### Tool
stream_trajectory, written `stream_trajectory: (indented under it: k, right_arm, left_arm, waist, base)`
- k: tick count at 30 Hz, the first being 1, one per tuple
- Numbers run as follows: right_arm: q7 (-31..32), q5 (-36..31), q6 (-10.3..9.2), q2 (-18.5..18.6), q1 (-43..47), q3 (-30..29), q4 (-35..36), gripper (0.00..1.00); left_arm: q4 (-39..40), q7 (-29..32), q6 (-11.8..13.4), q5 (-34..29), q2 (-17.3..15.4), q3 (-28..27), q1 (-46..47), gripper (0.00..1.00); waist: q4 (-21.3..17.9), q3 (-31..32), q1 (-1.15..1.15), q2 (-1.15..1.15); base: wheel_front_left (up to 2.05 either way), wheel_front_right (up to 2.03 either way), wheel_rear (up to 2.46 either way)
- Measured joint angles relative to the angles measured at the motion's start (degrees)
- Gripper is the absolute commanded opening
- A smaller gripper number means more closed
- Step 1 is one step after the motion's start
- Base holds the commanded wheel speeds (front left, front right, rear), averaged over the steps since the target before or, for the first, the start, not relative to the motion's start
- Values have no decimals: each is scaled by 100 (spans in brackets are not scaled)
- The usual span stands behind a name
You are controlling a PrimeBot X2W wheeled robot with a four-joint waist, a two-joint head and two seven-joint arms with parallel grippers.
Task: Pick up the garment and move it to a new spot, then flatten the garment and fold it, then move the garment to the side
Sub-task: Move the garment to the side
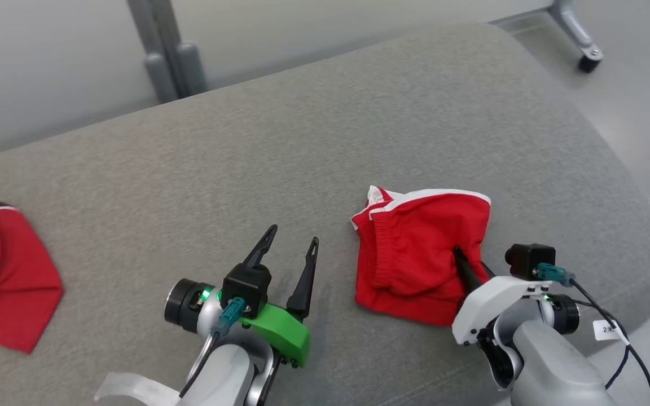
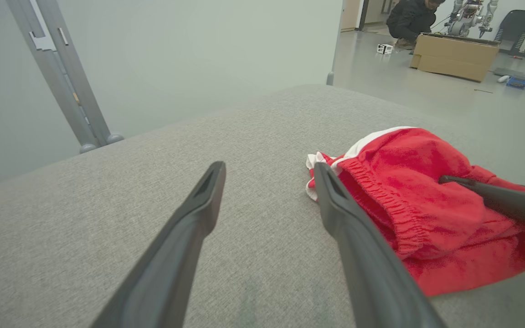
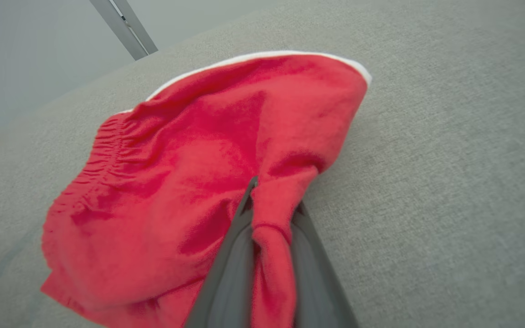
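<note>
Our right end effector pinches the crumpled red, white-trimmed cloth shorts, left end effector wide open and empty, so we should lift clear before carrying.

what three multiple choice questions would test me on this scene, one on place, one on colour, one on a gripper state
1. Where are the red shorts relative to the left gripper?
A. to its left
B. to its right, on the grey cushion
C. hanging from it

2. What colour is the trim along the shorts' edge?
A. black
B. yellow
C. white

3. How is the right gripper?
A. shut on a fold of the shorts
B. open above the shorts
C. open on bare cushion

Answers:
1 B, the head view shows the shorts lying on the cushion to the right of the open left gripper.
2 C, a white band runs along the shorts' far edge.
3 A, the right wrist view shows red cloth pinched in it.
</note>
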State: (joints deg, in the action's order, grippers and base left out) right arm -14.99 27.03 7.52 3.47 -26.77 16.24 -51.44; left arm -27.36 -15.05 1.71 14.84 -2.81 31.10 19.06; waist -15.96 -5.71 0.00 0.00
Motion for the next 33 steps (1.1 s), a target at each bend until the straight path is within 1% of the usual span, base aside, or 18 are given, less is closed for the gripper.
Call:
stream_trajectory:
  k: [4, 8, 11, 14, 16, 18, 24, 29, 30, 33]
  right_arm:
    - [0, 45, 0, -37, 48, 133, 15, 0]
    - [0, 114, 0, -41, 67, 138, 110, 0]
    - [0, 119, 0, -40, 77, 104, 188, 0]
    - [0, 35, 0, -44, 63, 113, 236, 0]
    - [0, -88, 0, -7, -43, 115, 267, 0]
    - [0, -269, 0, 118, -282, 113, 331, 0]
    - [0, -535, 1, 481, -1244, 135, 309, 0]
    - [31, -716, 1, 1007, -2207, 90, -169, 0]
    - [31, -716, 1, 1007, -2207, 90, -169, 0]
    - [87, -823, 1, 1325, -2685, -64, -558, 0]
  left_arm:
    - [57, 0, -2, -1, 3, 107, 86, 100]
    - [94, 0, -3, -62, 5, 151, 164, 100]
    - [120, 0, -25, -124, 9, 193, 224, 100]
    - [129, 0, -71, -175, 9, 221, 280, 100]
    - [116, 0, -80, -216, 9, 226, 305, 100]
    - [104, 0, -96, -289, 10, 220, 380, 100]
    - [168, 0, -154, -503, 7, 166, 646, 100]
    - [323, 0, -222, -709, 2, 154, 866, 100]
    - [323, 0, -222, -709, 2, 154, 866, 100]
    - [469, 0, -248, -793, -1, 154, 1000, 100]
  waist:
    - [-485, -13, 0, 0]
    - [-890, -52, 0, 0]
    - [-1085, -127, 0, 0]
    - [-1152, -253, 0, 0]
    - [-1146, -336, 0, 0]
    - [-1095, -415, 0, 0]
    - [-793, -743, 0, 0]
    - [-445, -1187, 0, 0]
    - [-445, -1187, 0, 0]
    - [-217, -1466, 1, 0]
  base:
    - [0, 0, 0]
    - [0, 0, 0]
    - [0, 0, 0]
    - [0, 0, 0]
    - [0, 0, 0]
    - [0, 0, 0]
    - [0, 0, 0]
    - [0, 0, 0]
    - [0, 0, 0]
    - [0, 0, 0]
